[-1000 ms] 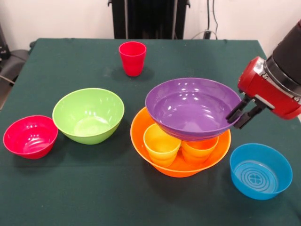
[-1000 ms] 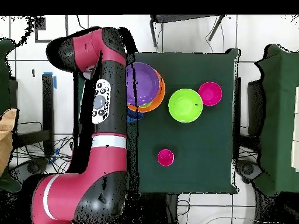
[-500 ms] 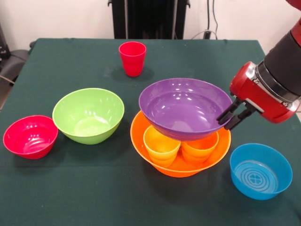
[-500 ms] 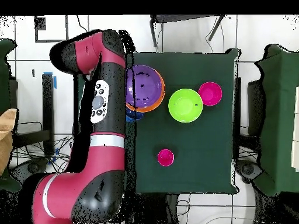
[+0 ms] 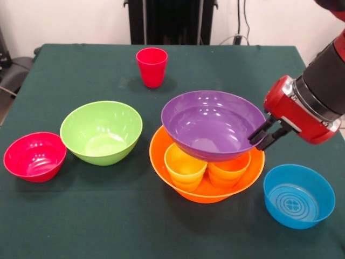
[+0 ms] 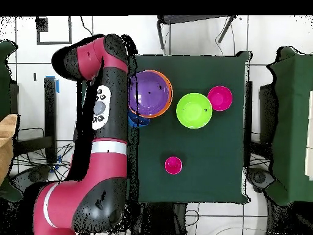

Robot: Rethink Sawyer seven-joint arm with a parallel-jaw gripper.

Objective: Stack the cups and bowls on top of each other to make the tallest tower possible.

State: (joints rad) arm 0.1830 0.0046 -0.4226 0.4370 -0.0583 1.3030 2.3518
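The large orange bowl (image 5: 207,195) holds a yellow cup (image 5: 185,164) and an orange cup (image 5: 229,170). The purple bowl (image 5: 210,124) is held just over these two cups. My gripper (image 5: 263,135) is shut on the purple bowl's right rim, one finger inside and one outside. A red cup (image 5: 152,66) stands alone at the far side. The lime green bowl (image 5: 101,132), red bowl (image 5: 34,156) and light blue bowl (image 5: 298,195) stand apart. In the overhead view the arm hides the gripper, beside the purple bowl (image 6: 148,92). The light green cup and dark blue bowl are out of view.
The green-clothed table (image 5: 81,226) carries everything. The black pedestal (image 5: 171,21) stands at its far edge. In the overhead view the arm (image 6: 104,116) covers the table's left edge and part of the light blue bowl (image 6: 139,120).
My gripper has carried the purple bowl to the left, so it is now more squarely over the orange bowl and the two cups. The other things have not moved.
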